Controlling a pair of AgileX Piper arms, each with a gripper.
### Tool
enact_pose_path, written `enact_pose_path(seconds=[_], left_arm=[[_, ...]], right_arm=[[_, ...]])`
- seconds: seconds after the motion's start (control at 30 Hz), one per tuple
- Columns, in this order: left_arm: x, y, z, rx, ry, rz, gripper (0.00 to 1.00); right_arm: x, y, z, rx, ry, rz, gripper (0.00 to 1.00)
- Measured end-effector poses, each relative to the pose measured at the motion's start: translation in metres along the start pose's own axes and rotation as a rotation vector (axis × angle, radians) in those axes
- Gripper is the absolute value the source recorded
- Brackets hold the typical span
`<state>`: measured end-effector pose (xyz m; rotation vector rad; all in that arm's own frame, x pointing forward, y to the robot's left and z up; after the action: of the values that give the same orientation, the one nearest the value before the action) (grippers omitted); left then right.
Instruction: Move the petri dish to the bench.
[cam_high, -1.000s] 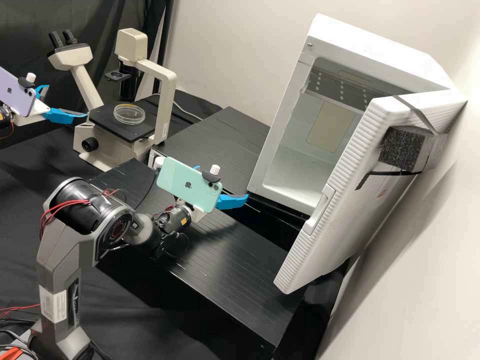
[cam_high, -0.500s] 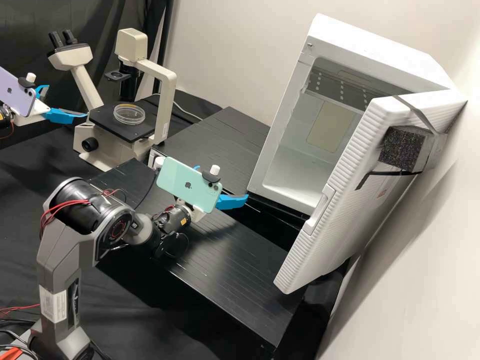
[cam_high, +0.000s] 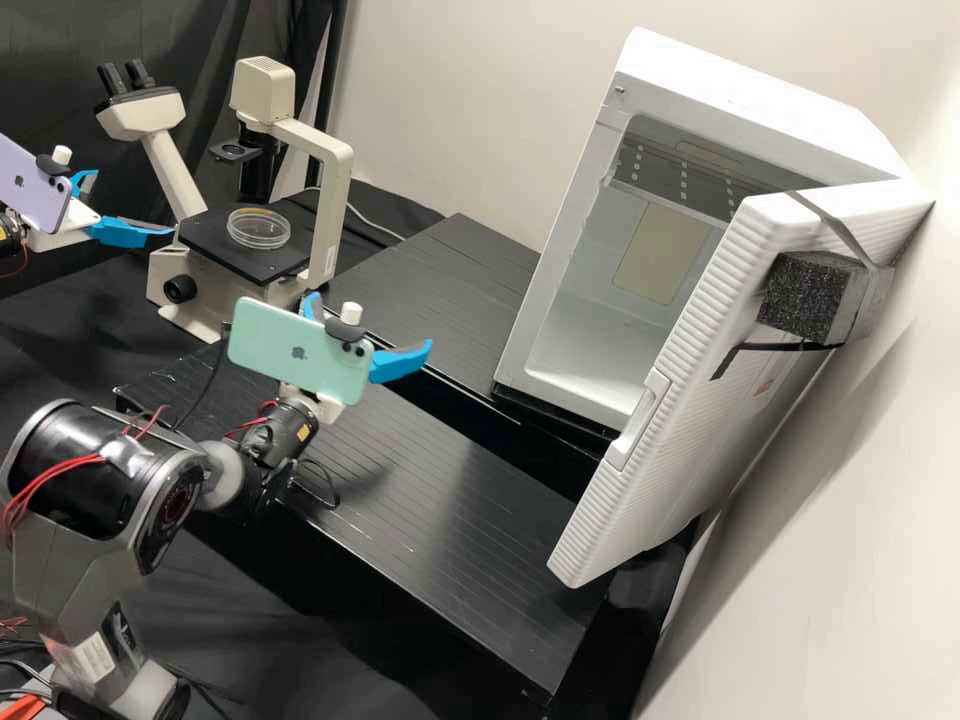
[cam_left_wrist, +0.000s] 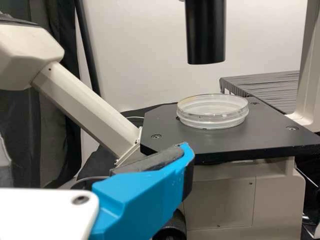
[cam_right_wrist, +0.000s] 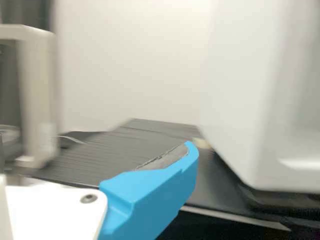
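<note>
Clear-walled, probably light, stiff, slippery and easily cracked: handle the petri dish (cam_high: 259, 230) softly. Find it toward ten o'clock in the high view, flat on the black stage (cam_high: 270, 268) of the microscope (cam_high: 325, 200). Best gripped low around its side, across the full width, to keep both halves together. From the dish, note the left gripper (cam_high: 132, 203) at nine o'clock, spread and empty; the right gripper (cam_high: 370, 323) between four and five, likewise.
</note>
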<state>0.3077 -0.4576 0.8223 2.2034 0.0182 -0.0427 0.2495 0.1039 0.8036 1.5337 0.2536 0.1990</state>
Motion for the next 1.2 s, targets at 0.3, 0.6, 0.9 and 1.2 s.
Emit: enact_pose_path(seconds=[0.3, 0.6, 0.9, 1.2], left_arm=[[0.0, 0.0, 0.0, 0.0, 0.0, 0.0, 1.0], [0.0, 0.0, 0.0, 0.0, 0.0, 0.0, 1.0], [0.0, 0.0, 0.0, 0.0, 0.0, 0.0, 1.0], [0.0, 0.0, 0.0, 0.0, 0.0, 0.0, 1.0]], right_arm=[[0.034, -0.03, -0.064, -0.073, 0.185, -0.088, 1.0], [0.08, -0.055, -0.1, -0.066, 0.171, -0.167, 1.0], [0.118, -0.079, -0.125, -0.018, 0.176, -0.261, 1.0], [0.148, -0.103, -0.126, 0.001, 0.139, -0.309, 1.0]])
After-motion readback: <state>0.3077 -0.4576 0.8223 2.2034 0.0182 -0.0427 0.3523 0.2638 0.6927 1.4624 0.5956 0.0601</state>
